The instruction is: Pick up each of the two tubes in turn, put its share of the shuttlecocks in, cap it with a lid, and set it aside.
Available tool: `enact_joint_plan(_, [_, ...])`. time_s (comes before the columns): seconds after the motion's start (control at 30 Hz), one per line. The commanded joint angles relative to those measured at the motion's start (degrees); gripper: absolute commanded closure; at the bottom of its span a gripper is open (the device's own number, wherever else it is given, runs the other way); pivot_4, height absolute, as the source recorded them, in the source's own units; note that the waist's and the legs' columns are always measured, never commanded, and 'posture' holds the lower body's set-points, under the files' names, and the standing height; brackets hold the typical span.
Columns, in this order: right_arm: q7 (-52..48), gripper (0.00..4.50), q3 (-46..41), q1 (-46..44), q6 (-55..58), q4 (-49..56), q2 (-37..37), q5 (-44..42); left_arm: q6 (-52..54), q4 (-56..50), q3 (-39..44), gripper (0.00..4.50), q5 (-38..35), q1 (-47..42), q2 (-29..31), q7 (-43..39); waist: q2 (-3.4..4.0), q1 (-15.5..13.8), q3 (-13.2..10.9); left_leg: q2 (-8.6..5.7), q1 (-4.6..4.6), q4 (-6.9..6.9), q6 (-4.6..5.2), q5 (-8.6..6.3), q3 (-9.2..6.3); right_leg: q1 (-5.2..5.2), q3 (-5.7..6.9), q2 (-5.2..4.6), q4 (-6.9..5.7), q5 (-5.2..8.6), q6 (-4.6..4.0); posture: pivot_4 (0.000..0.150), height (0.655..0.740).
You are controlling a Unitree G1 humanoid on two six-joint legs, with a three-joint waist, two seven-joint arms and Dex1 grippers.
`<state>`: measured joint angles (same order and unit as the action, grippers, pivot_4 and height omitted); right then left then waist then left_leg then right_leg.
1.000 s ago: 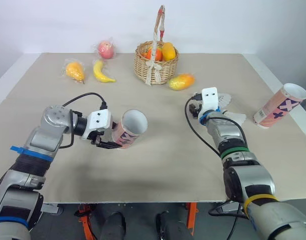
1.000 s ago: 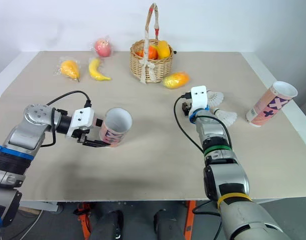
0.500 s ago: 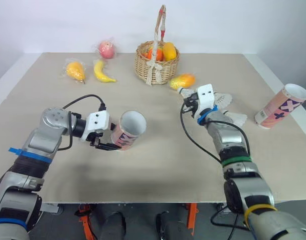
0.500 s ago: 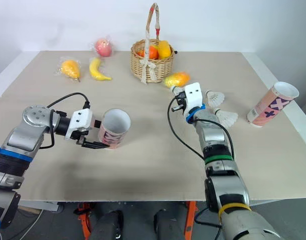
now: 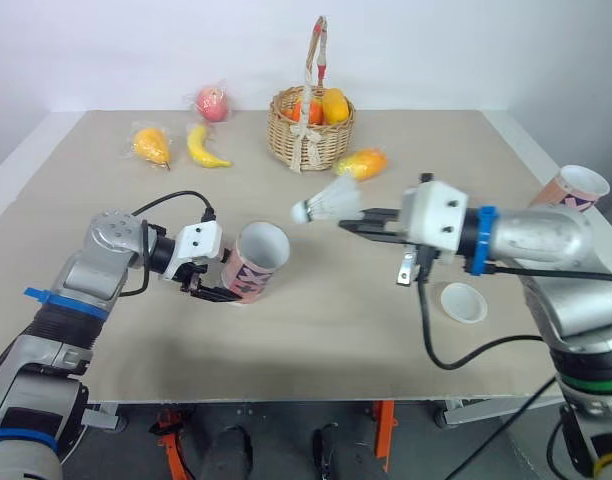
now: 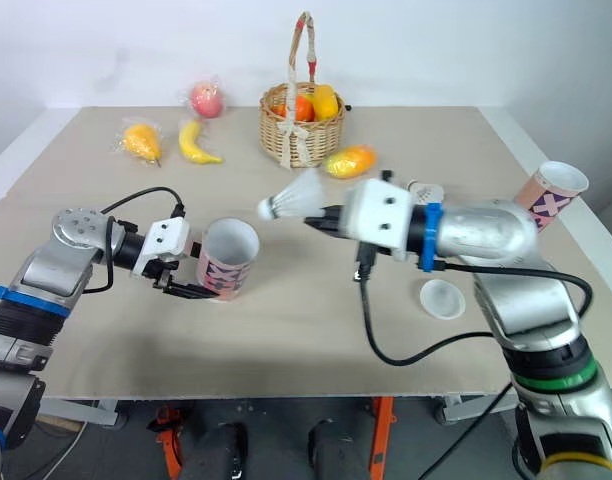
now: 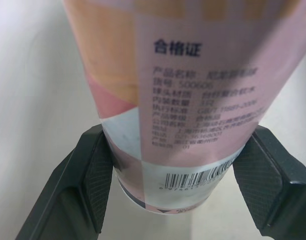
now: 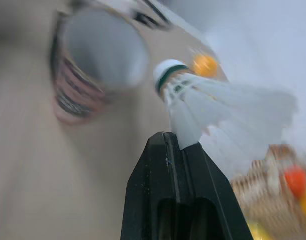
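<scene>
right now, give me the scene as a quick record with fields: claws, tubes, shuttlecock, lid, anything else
left claw: shut on the held tube, near its base
held tube: tilted, mouth open, no lid
right claw: shut on the shuttlecock by its feathers
shuttlecock: in the air, cork end towards the held tube's mouth, not yet inside
other tube: capped, near the table's right edge
white lid: loose on the table, below the right arm
rest: basket with fruit, banana at the far side
</scene>
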<state>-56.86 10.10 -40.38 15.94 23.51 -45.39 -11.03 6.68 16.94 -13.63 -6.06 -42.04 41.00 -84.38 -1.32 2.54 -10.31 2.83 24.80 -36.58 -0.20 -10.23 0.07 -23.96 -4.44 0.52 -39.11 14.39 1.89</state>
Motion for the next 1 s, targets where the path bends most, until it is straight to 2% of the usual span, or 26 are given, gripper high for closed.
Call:
enact_joint_plan(0.03, [-1.80,4.49,3.37,-3.21,-3.75,-0.70,0.70,3.93,0.61,-0.15,-1.16,1.24,0.18,-1.00,-0.51,-1.16,0.00,-0.08,0.00,0.00,0.01,-0.01,0.00,0.01,0.00,0.00,0.00,0.00,0.00,-0.01,0.00,0.150,0.7400])
enact_joint_plan(0.3, [-6.72,4.49,5.60,-5.32,-10.39,-2.87,0.37,7.20,2.09,-0.94,-1.12,1.24,0.06,-1.32,-0.95,-1.43,0.00,-0.74,0.00,-0.05,0.31,-0.02,-0.01,0.00,-0.01,-0.20,0.00,-0.06,0.00,0.04,-0.02,0.150,0.7400])
enact_joint_plan(0.47, [-8.32,4.49,6.88,-8.35,-10.91,-6.62,2.62,8.45,2.46,-1.13,-1.03,1.24,0.11,-1.41,-0.88,-1.48,0.00,-0.75,0.00,-0.03,0.28,-0.02,-0.01,0.00,-0.01,-0.21,0.02,-0.04,0.00,0.05,0.00,0.150,0.7400])
enact_joint_plan(0.5, [-8.39,3.84,6.97,-9.10,-9.97,-7.57,3.24,8.40,2.45,-1.12,-1.00,1.24,0.09,-1.43,-0.89,-1.49,0.00,-0.75,0.00,0.00,0.26,-0.03,-0.01,0.00,-0.01,-0.21,0.02,-0.01,-0.01,0.03,-0.01,0.150,0.7400])
enact_joint_plan(0.53, [-9.20,3.67,6.81,-9.59,-8.94,-8.04,3.65,7.22,2.43,-1.08,-0.98,1.24,0.09,-1.52,-0.94,-1.50,0.00,-0.76,0.00,0.00,0.27,-0.03,0.00,0.00,-0.01,-0.21,0.03,-0.01,-0.01,0.02,-0.01,0.150,0.7400])
enact_joint_plan(0.57, [-10.17,3.09,6.46,-9.77,-8.16,-8.00,3.84,5.80,2.39,-1.01,-0.98,1.24,0.10,-1.63,-0.98,-1.52,0.00,-0.77,0.00,0.00,0.27,-0.04,-0.01,0.01,-0.03,-0.21,0.04,-0.01,-0.03,0.02,-0.01,0.150,0.7400])
enact_joint_plan(0.6, [-11.09,2.85,5.83,-9.74,-7.70,-7.56,4.01,4.15,2.38,-0.93,-0.98,1.24,0.10,-1.74,-1.00,-1.56,0.00,-0.81,0.00,0.01,0.27,-0.04,-0.01,0.01,-0.03,-0.20,0.04,-0.01,-0.03,0.02,-0.01,0.150,0.7400])
enact_joint_plan(0.67, [-12.63,1.87,3.86,-9.61,-4.58,-6.04,3.98,-0.13,2.05,-0.55,-1.06,1.24,0.21,-2.17,-0.97,-1.87,0.00,-0.82,0.00,0.00,0.28,-0.04,-0.01,0.01,-0.03,-0.20,0.04,-0.02,-0.03,0.03,-0.02,0.150,0.7400])
enact_joint_plan(0.7, [-13.31,1.64,2.96,-9.35,-3.36,-5.42,3.54,-1.84,1.88,-0.29,-1.13,1.24,0.34,-2.45,-0.91,-2.04,0.00,-0.83,0.00,0.00,0.30,-0.04,-0.01,0.01,-0.02,-0.20,0.03,-0.03,-0.03,0.02,-0.03,0.150,0.7400])
enact_joint_plan(0.87, [-12.90,1.64,-3.80,-6.51,2.67,-5.18,1.57,-9.12,0.96,1.95,-1.57,1.24,1.34,-5.16,-0.36,-3.02,-0.02,-1.16,-0.01,-0.01,0.32,-0.03,-0.01,0.01,-0.07,-0.20,0.08,-0.02,-0.03,-0.13,-0.31,0.150,0.7400])
enact_joint_plan(1.0, [-6.77,1.64,-9.24,0.56,4.57,-8.04,-0.53,-7.03,0.19,3.64,-1.75,1.24,2.03,-7.67,0.40,-4.00,-0.04,-1.22,-0.01,0.00,0.30,-0.05,-0.01,0.01,-0.07,-0.20,0.09,0.00,-0.03,-0.02,-0.12,0.150,0.7400])
